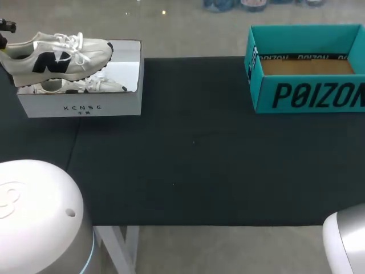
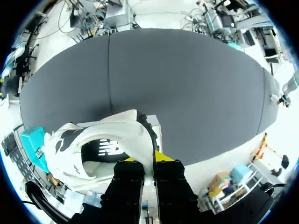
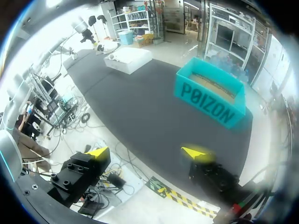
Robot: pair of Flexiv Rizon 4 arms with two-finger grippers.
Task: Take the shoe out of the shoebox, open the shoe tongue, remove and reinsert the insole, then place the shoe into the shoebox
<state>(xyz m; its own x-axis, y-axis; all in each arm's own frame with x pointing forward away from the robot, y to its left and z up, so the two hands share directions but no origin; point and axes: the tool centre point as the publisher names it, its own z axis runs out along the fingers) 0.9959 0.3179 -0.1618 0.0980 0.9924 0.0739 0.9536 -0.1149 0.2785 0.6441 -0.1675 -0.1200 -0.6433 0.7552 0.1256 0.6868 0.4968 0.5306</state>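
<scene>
the shoe (image 1: 57,54) is in the upper left of the head view, a white sneaker with a dark side mark. it lies level, toe toward the right, over the left part of the white box (image 1: 85,105). whether its sole touches the box i cannot tell. a second shoe shape shows inside the box under it; shoe or reflection, i cannot tell.

in the left wrist view the left gripper (image 2: 146,158) has its yellow tips drawn close together, clamped on the shoe's (image 2: 93,144) heel edge from both sides. the shoe's body stretches ahead of and beside the fingers. in the head view only a dark bit of that gripper (image 1: 4,27) shows at the far left edge, by the heel.

the right gripper (image 3: 147,152) has its fingers spread wide with nothing between them. the teal box (image 3: 210,95) is ahead of it, and the white box (image 3: 128,59) is farther off.

the teal box (image 1: 308,94) stands open in the upper right of the head view, showing a brown floor, well apart from the white box. both boxes sit on the black table (image 1: 194,165).
</scene>
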